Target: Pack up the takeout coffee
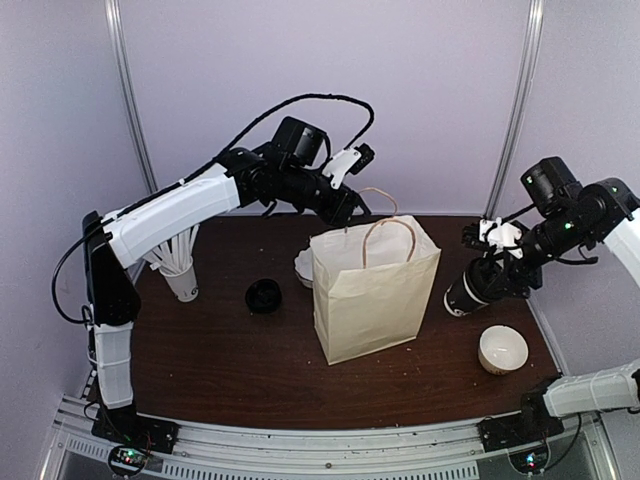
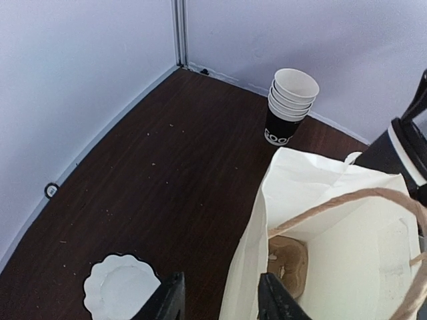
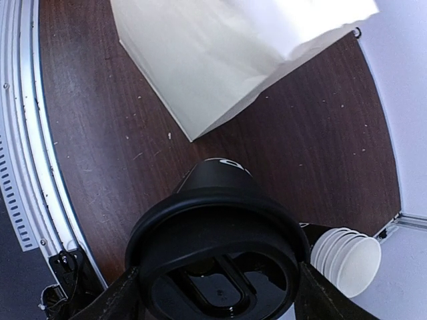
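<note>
1. Right pincer (image 1: 488, 272) is clamped on the takeout coffee (image 1: 466, 291). In the wrist view its fingers (image 3: 127, 297) sit on either side of the cup (image 3: 212, 181), just under the black lid (image 3: 217, 257).
2. The cup is tilted in the grip, lid towards the wrist and black base pointing down and away. The base is off the table (image 1: 220, 370).
3. Paper bag (image 1: 375, 290) stands upright just past the cup's base, to the left of the right pincer. It is near the cup, with a gap between them.
4. Stack of nested cups (image 1: 502, 348) is on the table near the right pincer, on the side away from the arm base. It also shows at the edge of the right wrist view (image 3: 347, 257).
5. Left pincer (image 2: 220, 285) is at the bag's open rim (image 2: 267, 200) with its jaws apart. One finger (image 2: 168, 300) is outside the bag and the other is inside the mouth. The paper wall runs between them and neither is pressed on it.
6. Cardboard insert (image 2: 288, 263) lies at the bottom of the bag, below and ahead of the left pincer. Twine handle (image 2: 347, 199) arcs across the mouth to the pincer's right.
7. White scalloped dish (image 2: 120, 288) is on the table just left of the outer finger.
8. White cup of straws (image 1: 180, 270) and a small black round item (image 1: 263, 295) sit well apart from the left pincer, back under its arm.
</note>
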Action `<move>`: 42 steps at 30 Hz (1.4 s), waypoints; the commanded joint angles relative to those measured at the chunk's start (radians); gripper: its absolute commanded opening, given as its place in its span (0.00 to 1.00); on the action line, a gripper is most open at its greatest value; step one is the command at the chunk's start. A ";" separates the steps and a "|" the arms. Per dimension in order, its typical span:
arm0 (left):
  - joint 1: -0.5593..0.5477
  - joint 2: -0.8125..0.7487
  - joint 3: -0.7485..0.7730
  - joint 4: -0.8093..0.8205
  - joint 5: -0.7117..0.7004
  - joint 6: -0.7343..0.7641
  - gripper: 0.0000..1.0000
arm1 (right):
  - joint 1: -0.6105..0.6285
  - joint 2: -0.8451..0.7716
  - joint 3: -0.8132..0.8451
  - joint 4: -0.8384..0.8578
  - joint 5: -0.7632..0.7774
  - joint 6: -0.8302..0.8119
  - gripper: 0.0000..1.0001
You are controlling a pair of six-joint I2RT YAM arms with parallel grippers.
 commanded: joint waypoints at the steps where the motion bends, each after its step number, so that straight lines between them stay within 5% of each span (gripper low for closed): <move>1: 0.007 -0.011 0.038 0.075 0.045 0.027 0.37 | -0.049 0.053 0.158 -0.039 -0.008 -0.010 0.72; 15: 0.007 -0.090 -0.025 0.087 0.079 0.044 0.23 | -0.051 0.190 0.522 -0.011 0.013 0.045 0.74; 22: 0.007 -0.078 0.015 0.077 0.078 0.055 0.10 | -0.046 0.267 0.690 -0.045 -0.109 0.066 0.74; 25: 0.007 -0.068 0.033 0.064 0.094 0.054 0.00 | -0.020 0.267 0.680 -0.031 -0.152 0.075 0.74; 32: 0.008 -0.065 0.066 0.044 0.117 0.054 0.00 | 0.105 0.272 0.683 -0.061 -0.213 0.062 0.74; 42: -0.001 -0.077 0.065 0.031 0.180 0.021 0.00 | 0.289 0.344 0.676 -0.045 -0.088 0.089 0.73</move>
